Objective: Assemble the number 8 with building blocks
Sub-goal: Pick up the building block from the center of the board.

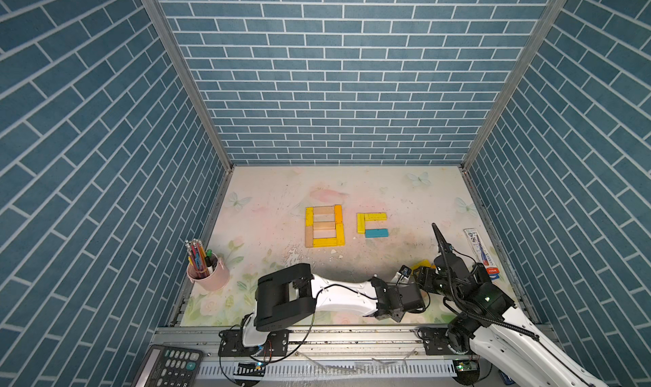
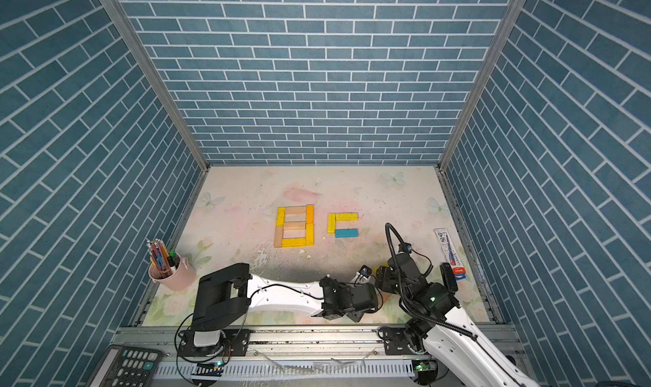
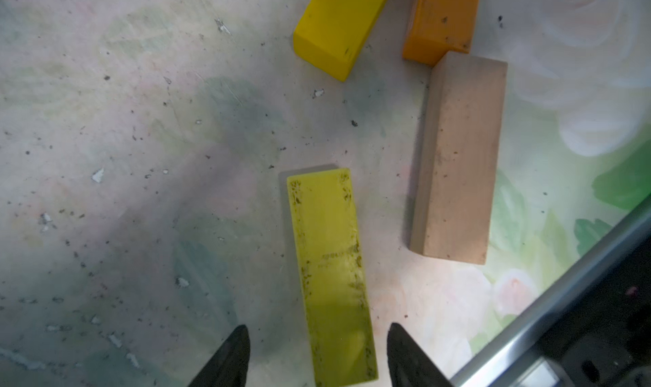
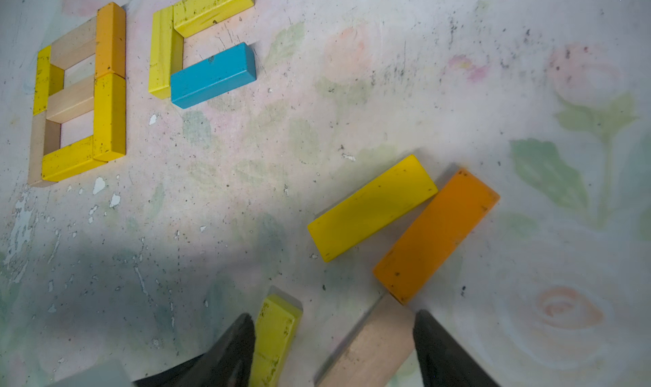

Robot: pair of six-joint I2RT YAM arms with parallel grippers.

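Fingers of left gripper [image 3: 317, 327] flank yellow block [image 3: 327, 244], gaps visible; right gripper [image 4: 333, 313] wide, spanning tan block [image 4: 373, 346].

Yellow block [image 3: 331, 276] is painted wood with a slight sheen, and the paint's pretty grubby and speckled along the edges. Tan block [image 3: 458, 156] is just bare matt wood, a bit dusty. Teal block [image 4: 214, 75] has smoother, cleaner paint. Table top [image 1: 387, 198] is a printed floral sheet, scratched and flaking. The near rail [image 1: 352, 336] looks like brushed metal.
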